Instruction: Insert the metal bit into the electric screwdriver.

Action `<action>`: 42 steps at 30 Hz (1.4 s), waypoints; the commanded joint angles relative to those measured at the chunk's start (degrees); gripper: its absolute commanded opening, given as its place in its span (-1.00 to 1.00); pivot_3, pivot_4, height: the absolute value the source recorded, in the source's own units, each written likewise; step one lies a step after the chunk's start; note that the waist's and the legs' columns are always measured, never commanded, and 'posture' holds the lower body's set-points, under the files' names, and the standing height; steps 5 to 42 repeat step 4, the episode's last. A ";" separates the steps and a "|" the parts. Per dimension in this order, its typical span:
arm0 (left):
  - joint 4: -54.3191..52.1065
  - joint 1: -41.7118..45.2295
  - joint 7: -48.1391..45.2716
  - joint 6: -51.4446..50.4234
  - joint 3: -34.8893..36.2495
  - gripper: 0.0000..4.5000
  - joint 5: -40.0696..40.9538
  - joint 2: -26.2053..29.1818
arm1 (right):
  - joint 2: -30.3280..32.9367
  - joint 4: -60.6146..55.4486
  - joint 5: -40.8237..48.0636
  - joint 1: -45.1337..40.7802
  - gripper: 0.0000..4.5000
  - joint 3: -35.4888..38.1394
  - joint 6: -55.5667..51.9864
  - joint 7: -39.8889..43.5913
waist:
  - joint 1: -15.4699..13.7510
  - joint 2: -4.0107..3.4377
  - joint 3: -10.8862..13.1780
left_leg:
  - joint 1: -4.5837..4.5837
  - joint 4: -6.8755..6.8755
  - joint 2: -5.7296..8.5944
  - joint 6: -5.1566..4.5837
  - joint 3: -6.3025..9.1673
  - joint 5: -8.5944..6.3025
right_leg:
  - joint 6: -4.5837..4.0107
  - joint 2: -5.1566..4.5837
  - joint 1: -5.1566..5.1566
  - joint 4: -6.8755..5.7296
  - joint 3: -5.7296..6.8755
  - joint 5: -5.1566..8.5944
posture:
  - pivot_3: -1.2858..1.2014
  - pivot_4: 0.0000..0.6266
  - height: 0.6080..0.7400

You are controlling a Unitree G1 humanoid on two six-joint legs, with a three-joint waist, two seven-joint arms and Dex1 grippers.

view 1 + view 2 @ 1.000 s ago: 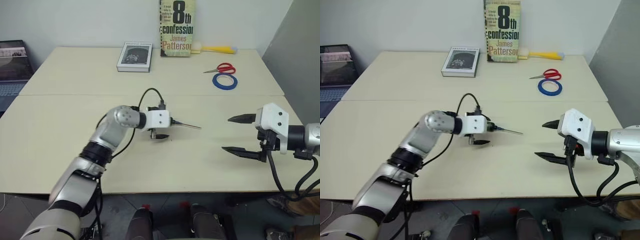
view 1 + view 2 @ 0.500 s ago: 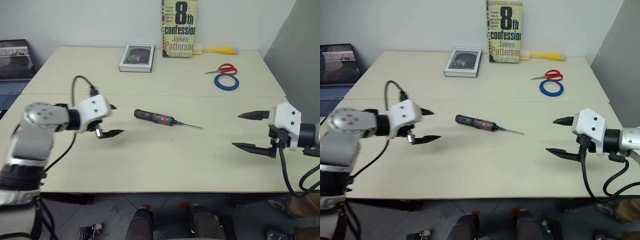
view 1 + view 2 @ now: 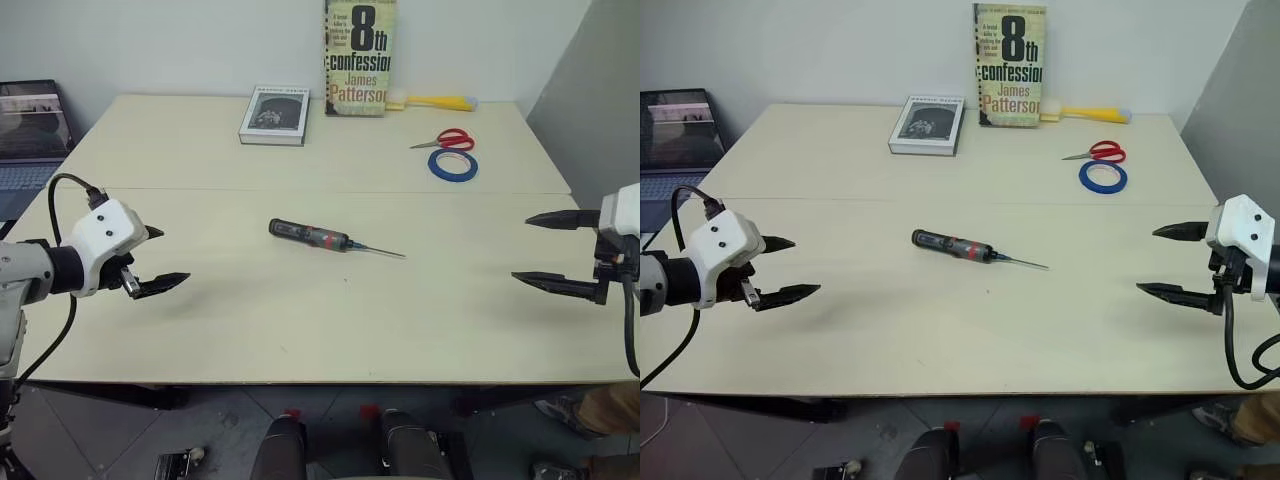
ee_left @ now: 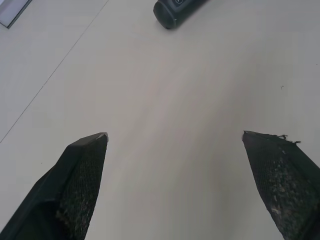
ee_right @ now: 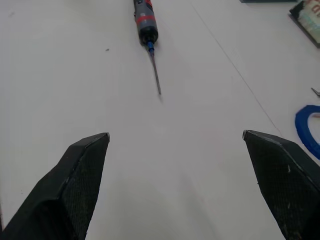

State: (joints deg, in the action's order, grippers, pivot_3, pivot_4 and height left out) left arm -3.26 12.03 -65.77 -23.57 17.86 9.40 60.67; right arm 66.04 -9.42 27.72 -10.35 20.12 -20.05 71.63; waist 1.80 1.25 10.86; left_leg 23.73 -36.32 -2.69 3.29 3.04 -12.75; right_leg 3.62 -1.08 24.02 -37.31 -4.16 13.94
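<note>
On a pale table (image 3: pixel 300 330), the electric screwdriver (image 3: pixel 307 235) lies mid-surface with the metal bit (image 3: pixel 382 251) seated in its tip, while both the left gripper (image 3: pixel 160 258) and right gripper (image 3: pixel 535 249) hang wide open and empty at opposite edges; a careless nudge might roll it.

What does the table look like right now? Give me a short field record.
electric screwdriver: lying flat mid-table, untouched
metal bit: seated in the screwdriver tip, pointing toward the robot's right
left end effector: open, empty, off to the left
right end effector: open, empty, off to the right
back of table: two books, scissors, blue tape roll, yellow-handled brush
</note>
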 commanded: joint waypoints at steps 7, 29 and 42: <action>-1.16 2.48 0.82 0.18 -0.85 0.99 2.72 0.43 | 1.38 -1.09 -0.38 0.67 1.00 3.30 0.66 0.49 | 0.02 0.00 0.00 | -0.02 0.00 0.00 0.00 0.00 0.00 | 0.15 0.00 0.01 -0.08 0.01 -0.09 | 0.03 -0.52 1.00; -1.16 2.48 0.82 0.18 -0.85 0.99 2.72 0.43 | 1.38 -1.09 -0.38 0.67 1.00 3.30 0.66 0.49 | 0.02 0.00 0.00 | -0.02 0.00 0.00 0.00 0.00 0.00 | 0.15 0.00 0.01 -0.08 0.01 -0.09 | 0.03 -0.52 1.00; -1.16 2.48 0.82 0.18 -0.85 0.99 2.72 0.43 | 1.38 -1.09 -0.38 0.67 1.00 3.30 0.66 0.49 | 0.02 0.00 0.00 | -0.02 0.00 0.00 0.00 0.00 0.00 | 0.15 0.00 0.01 -0.08 0.01 -0.09 | 0.03 -0.52 1.00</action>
